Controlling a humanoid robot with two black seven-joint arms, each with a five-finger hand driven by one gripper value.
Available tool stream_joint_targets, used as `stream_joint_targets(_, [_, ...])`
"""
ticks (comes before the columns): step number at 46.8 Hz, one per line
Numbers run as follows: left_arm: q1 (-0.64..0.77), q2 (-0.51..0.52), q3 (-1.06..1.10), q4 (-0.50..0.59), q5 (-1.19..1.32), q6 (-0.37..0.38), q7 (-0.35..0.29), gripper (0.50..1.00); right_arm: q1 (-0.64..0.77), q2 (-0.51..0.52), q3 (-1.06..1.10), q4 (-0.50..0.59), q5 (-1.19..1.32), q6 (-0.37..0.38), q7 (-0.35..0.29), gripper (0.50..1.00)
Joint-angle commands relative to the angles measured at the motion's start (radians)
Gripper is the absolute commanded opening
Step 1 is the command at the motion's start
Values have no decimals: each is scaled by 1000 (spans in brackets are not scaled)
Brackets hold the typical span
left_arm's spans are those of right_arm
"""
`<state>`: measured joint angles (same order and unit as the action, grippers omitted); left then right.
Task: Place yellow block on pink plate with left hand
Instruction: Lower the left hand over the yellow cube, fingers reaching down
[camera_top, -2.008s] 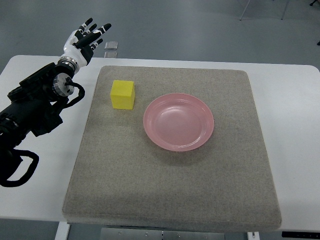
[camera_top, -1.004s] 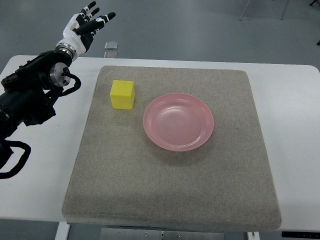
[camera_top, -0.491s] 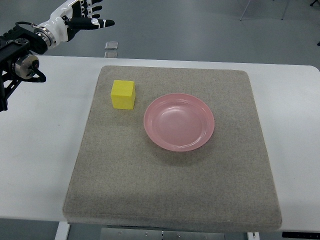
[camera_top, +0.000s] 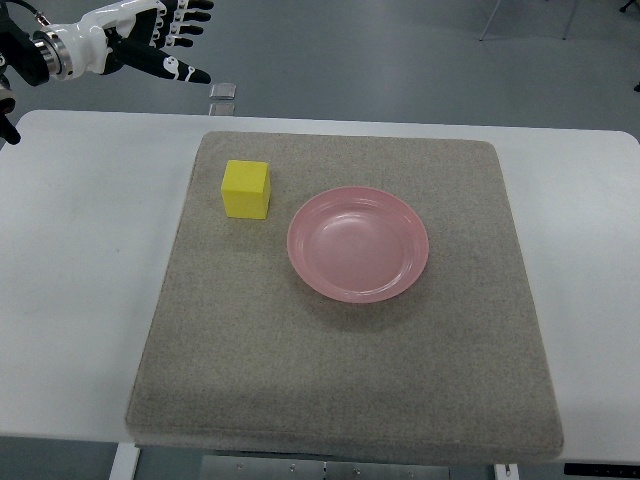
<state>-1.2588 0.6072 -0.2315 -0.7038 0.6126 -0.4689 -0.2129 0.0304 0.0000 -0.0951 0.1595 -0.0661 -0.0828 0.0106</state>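
The pink plate (camera_top: 358, 243) is sitting near the middle of the grey mat (camera_top: 340, 380), and it is holding nothing at all, its shallow bowl showing bare and glossy. Just to its left, a touch farther back, the yellow block (camera_top: 246, 189) is resting flat on the mat, close to the plate's rim but not touching it. The mat itself is lying on the white table (camera_top: 80, 300), covering most of the top.

Now up in the far left corner, the left hand (camera_top: 150, 40) is hanging in the air beyond the table's far edge, its arm coming in from the left side. The fingers (camera_top: 185, 70) are stretching out straight and spread apart, pointing to the right, and they are gripping nothing. The block is lying well apart from them, nearer to us and to the right, with the far strip of mat and bare table between (no contact of any kind). One fingertip is reaching down toward a small grey object (camera_top: 223, 92) sitting at the table's far edge; whether they are touching is hard to tell from here.
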Motion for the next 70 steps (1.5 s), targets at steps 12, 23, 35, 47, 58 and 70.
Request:
stream_joint_targets(12, [7, -1, 14, 0, 255, -39, 14, 992, 0, 0, 0, 0, 0, 0, 0, 924])
stream_joint_targets(23, [9, -10, 43, 0, 397, -27, 14, 990, 0, 0, 0, 0, 0, 0, 0, 924])
stream_joint_targets(35, [41, -70, 43, 0, 483, 19, 14, 990, 0, 0, 0, 0, 0, 0, 0, 924])
stream_joint_targets(47, [55, -113, 40, 3, 467, 32, 14, 992, 0, 0, 0, 0, 0, 0, 0, 924])
stream_joint_targets(58, [45, -115, 43, -6, 481, 4, 14, 992, 0, 0, 0, 0, 0, 0, 0, 924])
stream_joint_targets(70, [45, -155, 43, -17, 492, 3, 14, 992, 0, 0, 0, 0, 0, 0, 0, 924])
